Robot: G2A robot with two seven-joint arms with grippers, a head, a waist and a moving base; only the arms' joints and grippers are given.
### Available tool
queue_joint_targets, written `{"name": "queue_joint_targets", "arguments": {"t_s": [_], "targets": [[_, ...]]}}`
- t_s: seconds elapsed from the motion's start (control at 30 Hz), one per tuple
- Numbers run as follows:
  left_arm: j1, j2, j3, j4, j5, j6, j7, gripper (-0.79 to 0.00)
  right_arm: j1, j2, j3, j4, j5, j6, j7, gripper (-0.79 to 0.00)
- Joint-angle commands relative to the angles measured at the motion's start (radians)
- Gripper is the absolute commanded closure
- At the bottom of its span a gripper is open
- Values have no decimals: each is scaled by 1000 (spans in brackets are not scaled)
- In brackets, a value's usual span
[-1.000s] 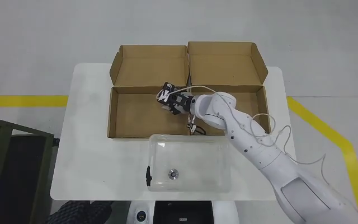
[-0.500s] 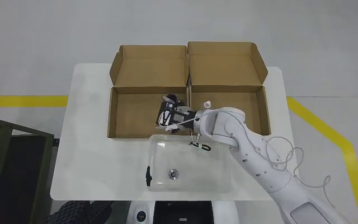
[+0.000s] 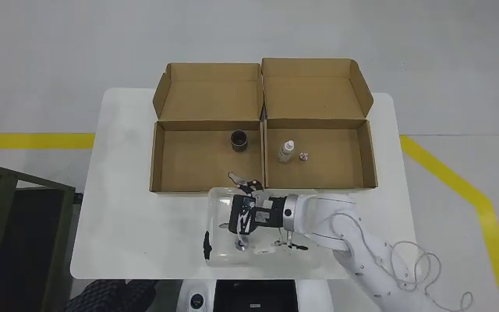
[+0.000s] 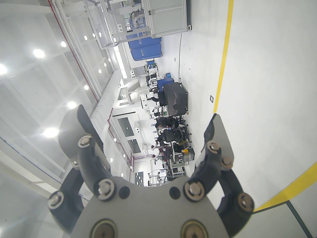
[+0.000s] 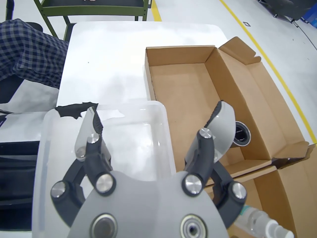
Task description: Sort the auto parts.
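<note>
Cardboard pair, top view: left box and right box, touching side by side on far half of white table; flat brown walls, lids folded back away from robot.
Left box load: dark cylinder, round, near far wall, toward shared wall.
Right box load: white bottle standing upright; small pinkish part just beside it.
Clear bin: smooth see-through plastic, rounded corners, at near table edge, far rim just beside boxes' near walls.
Black piece: jagged, on bin's left rim.
Right gripper: over bin's left half, fingers spread wide.
Room to move: widest strip of tabletop left of boxes and bin, narrow strip right.
Left wrist view: left gripper, grey plates with black toothed pads, spread apart, aimed off into hall; yellow floor line beyond.
Right wrist view: fingers parted; one tip over bin close to black piece, other tip over left box, in front of dark cylinder; shiny ring on cylinder's rim.
</note>
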Motion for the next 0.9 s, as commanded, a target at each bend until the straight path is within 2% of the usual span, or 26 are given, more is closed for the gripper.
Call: {"name": "queue_joint_targets", "arguments": {"t_s": [0.0,0.37,0.87], "targets": [[0,0,0,0,0,0,0,-785,-38,8,14,-14,-38,-4,-13,-730],[0,0,0,0,0,0,0,-785,-171,39,52,-46,-124,-49,-106,-723],[0,0,0,0,0,0,0,-785,-203,58,56,-2,-170,-85,-94,-714]]}}
